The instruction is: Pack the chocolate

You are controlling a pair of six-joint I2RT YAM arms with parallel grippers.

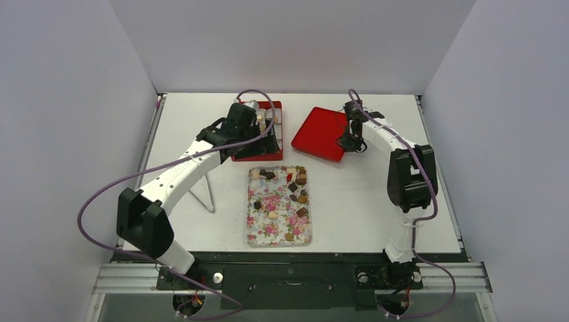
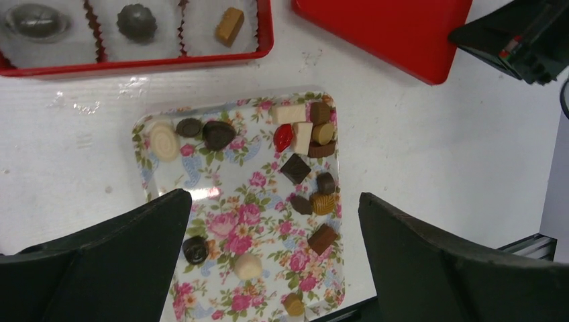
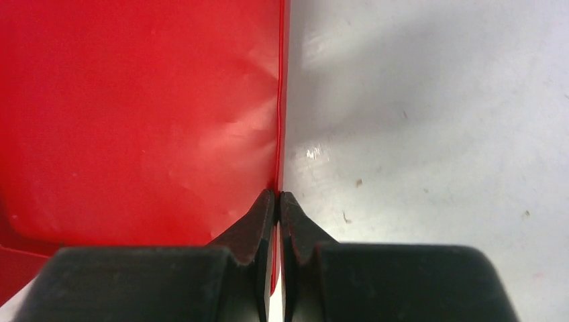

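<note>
I am holding my left gripper [image 2: 274, 196] above the white table [image 2: 416, 154], with its two fingers spread wide apart and gripping nothing. Most of the chocolate pieces [image 2: 295, 168] are lying loose on the floral-patterned tray [image 2: 221, 201] directly below this gripper, with the densest cluster sitting along the tray's right side. Three more pieces are sitting in white paper cups [image 2: 201, 40] inside the red box [image 2: 134, 65], just beyond the tray's far edge. I am pressing the fingers of my right gripper [image 3: 277, 201] together on the thin edge of the red lid [image 3: 134, 114], which is sitting to the right of the box and apart from it
</note>
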